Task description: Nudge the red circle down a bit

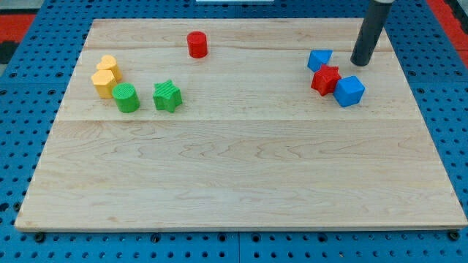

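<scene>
Tool first: your rod carries nothing and has no jaws to close, so it is neither clenched nor grasping; my tip [360, 63] rests bare on the bench [241, 190] at the view's upper right, touching no block. Your target, the red circle [197, 44], stands alone near the view's top edge, a little left of centre. From the tool it lies well apart toward the view's left and slightly higher. That is the relation to mind: to push it down you would, I judge, need the tip above the circle, in the narrow strip between it and the bench's top edge, then draw toward the view's bottom.

Nearest below the circle sit the green star [167, 96] and the green cylinder [126, 98], with two yellow blocks [106, 77] touching each other further left. A short nudge should stay clear of them. Just beside the tip, to its lower left, cluster a blue block [319, 59], the red star [325, 79] and a blue cube [349, 90]; leave toward the top to avoid them
</scene>
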Robot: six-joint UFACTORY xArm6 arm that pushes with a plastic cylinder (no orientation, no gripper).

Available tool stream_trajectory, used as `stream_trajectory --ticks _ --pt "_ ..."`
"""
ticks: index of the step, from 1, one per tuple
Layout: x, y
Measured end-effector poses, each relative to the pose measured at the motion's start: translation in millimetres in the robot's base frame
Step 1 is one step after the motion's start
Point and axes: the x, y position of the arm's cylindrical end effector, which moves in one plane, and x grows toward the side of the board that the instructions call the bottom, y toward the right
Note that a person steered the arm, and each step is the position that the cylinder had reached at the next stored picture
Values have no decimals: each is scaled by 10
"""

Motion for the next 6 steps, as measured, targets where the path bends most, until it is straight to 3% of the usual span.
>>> stream_trajectory --ticks 1,2,4,5,6 --pt "38 -587" --pt "-235 -719" --pt "-603 -2469" --pt "-929 -2732" --pt "-560 -3001"
